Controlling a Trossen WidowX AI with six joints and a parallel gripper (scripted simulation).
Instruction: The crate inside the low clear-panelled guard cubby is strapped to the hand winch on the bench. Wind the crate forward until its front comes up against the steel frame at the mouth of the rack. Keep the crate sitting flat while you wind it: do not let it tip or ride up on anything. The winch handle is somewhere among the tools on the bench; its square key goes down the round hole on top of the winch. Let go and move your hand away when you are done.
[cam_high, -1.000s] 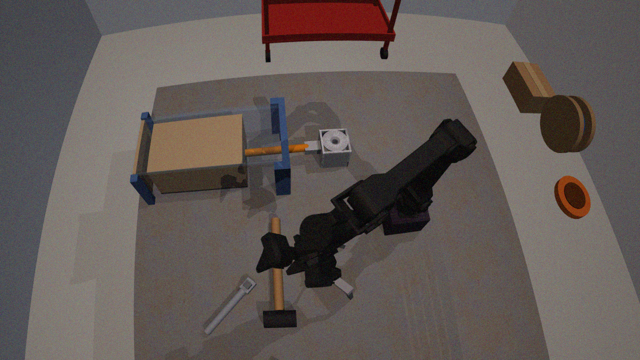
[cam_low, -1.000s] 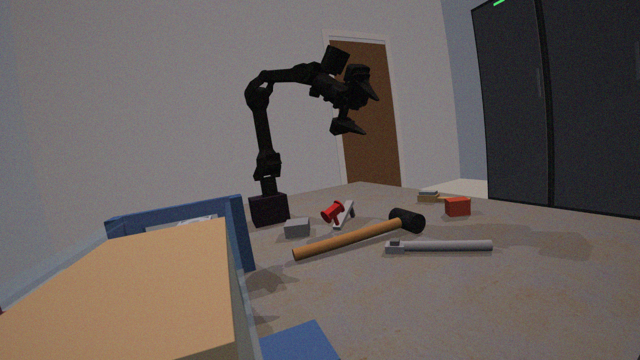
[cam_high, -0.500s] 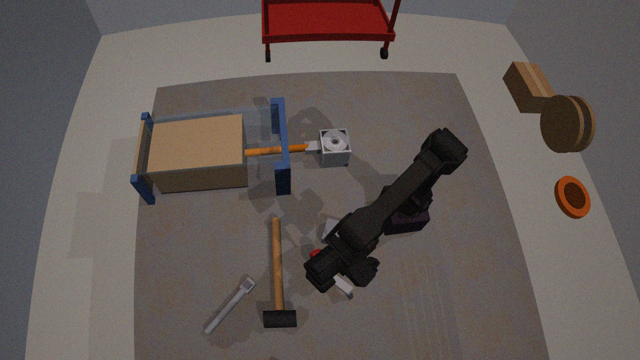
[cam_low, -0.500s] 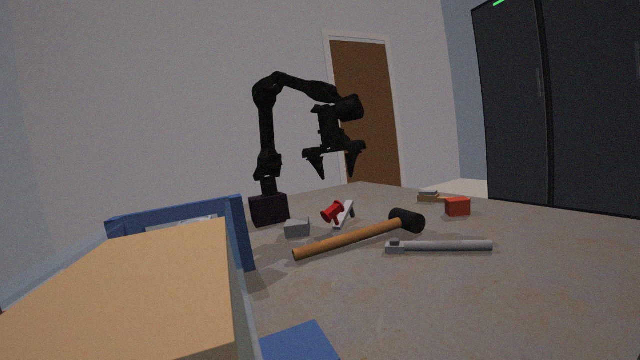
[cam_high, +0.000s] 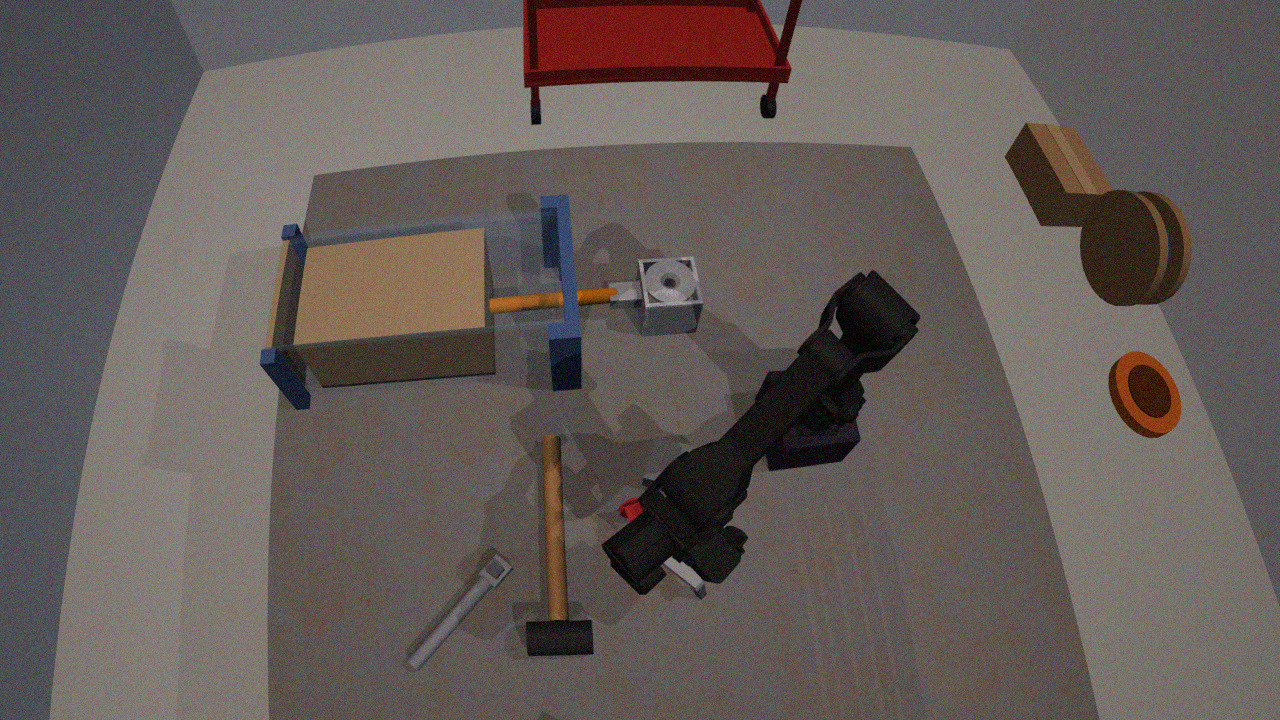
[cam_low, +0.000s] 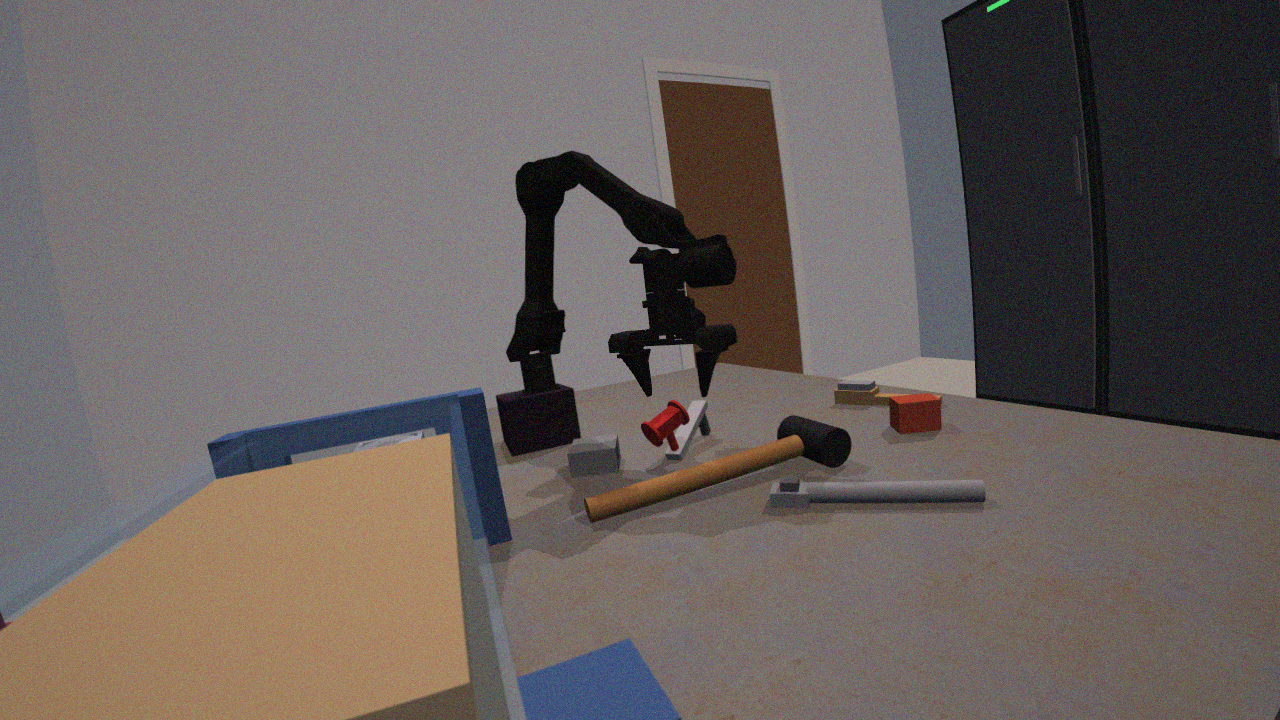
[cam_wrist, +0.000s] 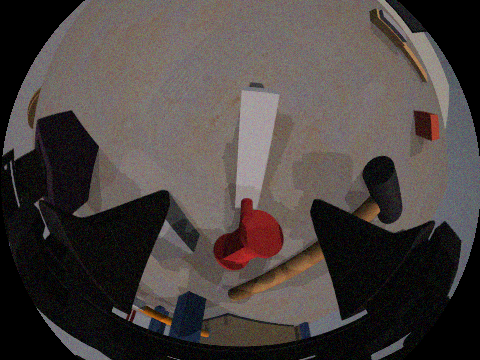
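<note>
My gripper (cam_low: 677, 394) (cam_wrist: 241, 203) is open and empty, pointing down above the winch handle. The handle lies on the bench: its red grip (cam_low: 665, 423) (cam_wrist: 262, 233) and its pale metal arm (cam_low: 688, 431) (cam_wrist: 256, 145) show; the grip appears between the fingers in the wrist view, below their tips. In the top view the arm hides most of the handle. The tan crate (cam_high: 393, 277) (cam_low: 295, 573) sits flat inside the guard cubby, well back from the blue steel frame (cam_high: 565, 268) (cam_low: 483, 465). An orange strap (cam_high: 528, 302) runs from the crate through the frame to the winch (cam_high: 670, 308), whose top hole is uncovered.
A mallet (cam_high: 554, 537) (cam_low: 698, 476) (cam_wrist: 295, 267) lies beside the handle, nearer the cubby. Beyond it lies a grey socket bar (cam_high: 452, 622) (cam_low: 895, 491). A grey block (cam_low: 594, 454) (cam_wrist: 182, 225) is close to the red grip. An orange-red block (cam_low: 914, 413) (cam_wrist: 426, 125) stands farther off.
</note>
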